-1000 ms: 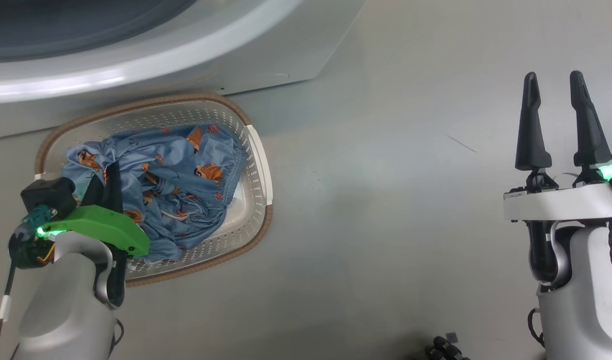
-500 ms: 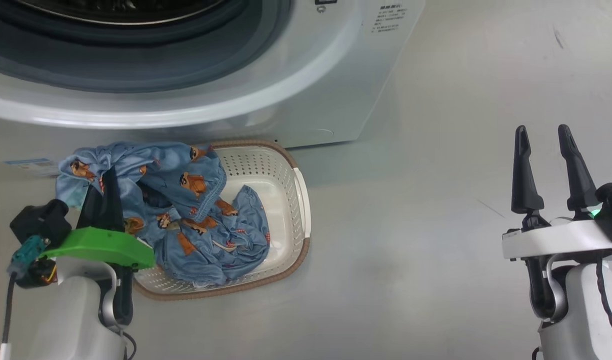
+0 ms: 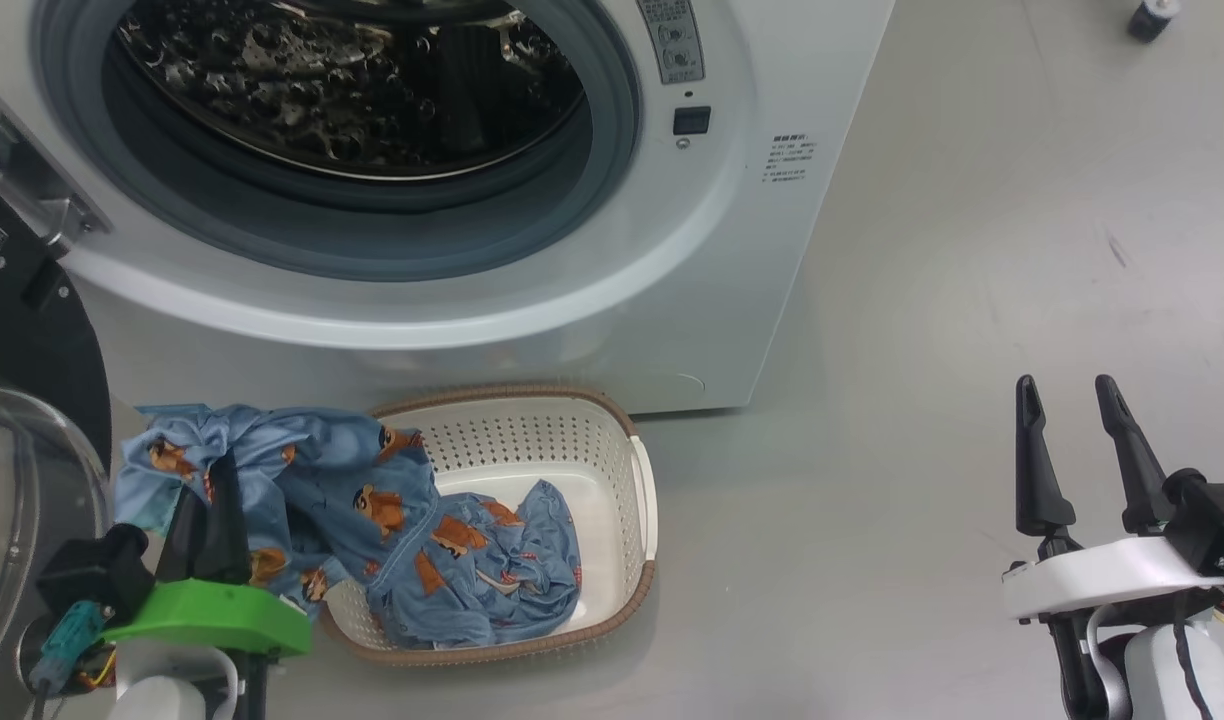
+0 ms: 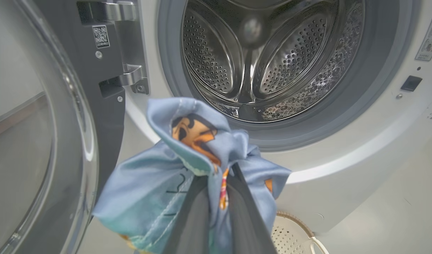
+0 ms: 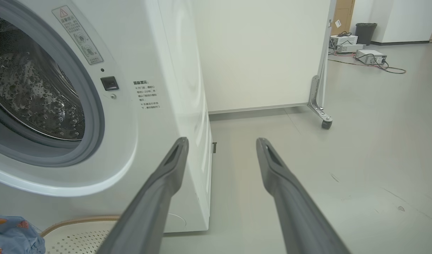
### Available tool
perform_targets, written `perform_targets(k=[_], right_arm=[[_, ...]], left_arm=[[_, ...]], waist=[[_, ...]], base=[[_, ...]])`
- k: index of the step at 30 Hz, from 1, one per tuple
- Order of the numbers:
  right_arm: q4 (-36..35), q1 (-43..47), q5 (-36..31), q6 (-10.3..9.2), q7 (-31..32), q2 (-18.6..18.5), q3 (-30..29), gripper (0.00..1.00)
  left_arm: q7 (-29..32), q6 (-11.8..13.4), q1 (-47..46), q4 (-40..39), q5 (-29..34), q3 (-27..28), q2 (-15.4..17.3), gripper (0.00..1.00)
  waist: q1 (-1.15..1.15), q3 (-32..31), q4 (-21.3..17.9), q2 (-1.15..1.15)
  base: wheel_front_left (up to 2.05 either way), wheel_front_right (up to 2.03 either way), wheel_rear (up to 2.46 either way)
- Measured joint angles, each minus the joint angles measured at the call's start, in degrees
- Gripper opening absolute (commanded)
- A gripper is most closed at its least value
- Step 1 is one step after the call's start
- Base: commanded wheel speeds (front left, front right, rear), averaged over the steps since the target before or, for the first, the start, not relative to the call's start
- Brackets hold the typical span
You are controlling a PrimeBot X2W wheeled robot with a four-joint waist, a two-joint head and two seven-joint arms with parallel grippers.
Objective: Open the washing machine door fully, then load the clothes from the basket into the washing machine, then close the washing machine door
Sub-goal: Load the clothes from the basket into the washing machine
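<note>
The washing machine (image 3: 762,240) stands with its steel drum (image 4: 265,60) exposed. Its door (image 3: 32,350) is swung out at the left, hinge (image 4: 127,76) showing. On the floor below sits the basket (image 3: 532,440). My left gripper (image 3: 212,470) is shut on the light-blue clothes (image 3: 412,530), holding one end above the basket's left rim while the rest trails inside. In the left wrist view the clothes (image 4: 187,141) bunch over my left gripper (image 4: 221,173), below the drum mouth. My right gripper (image 3: 1064,390) stands open and empty over bare floor at the right.
A white wheeled partition (image 5: 265,53) stands right of the washing machine, its caster (image 5: 326,123) on the floor. Electronic boxes and cables (image 5: 367,54) lie far off. A small dark object (image 3: 1152,15) sits on the floor beyond the machine. The basket rim (image 5: 78,222) shows left of my right gripper (image 5: 222,143).
The head view has tilted up, bringing the drum into sight. My left gripper has lifted one end of the clothes up out of the basket. The right gripper stays open.
</note>
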Motion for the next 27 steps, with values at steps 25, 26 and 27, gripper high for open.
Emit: perform_targets(k=[25,26,27], right_arm=[[0.6,11.4,-1.3,0.40,0.0,0.3,0.1,1.00],[0.6,11.7,-1.3,0.40,0.0,0.3,0.1,1.00],[0.5,11.8,-1.3,0.40,0.0,0.4,0.1,1.00]], left_arm=[[0.0,0.9,18.4,-10.6,3.6,0.8,-1.0,0.00],[0.0,0.9,18.6,-10.8,3.6,0.8,-1.0,0.00],[0.0,1.0,19.0,-11.1,3.6,0.8,-1.0,0.00]], waist=[[0.00,-16.2,-1.6,0.00],[0.00,-16.3,-1.8,0.00],[0.00,-16.4,-1.9,0.00]], base=[[0.00,0.00,0.00],[0.00,0.00,0.00],[0.00,0.00,0.00]])
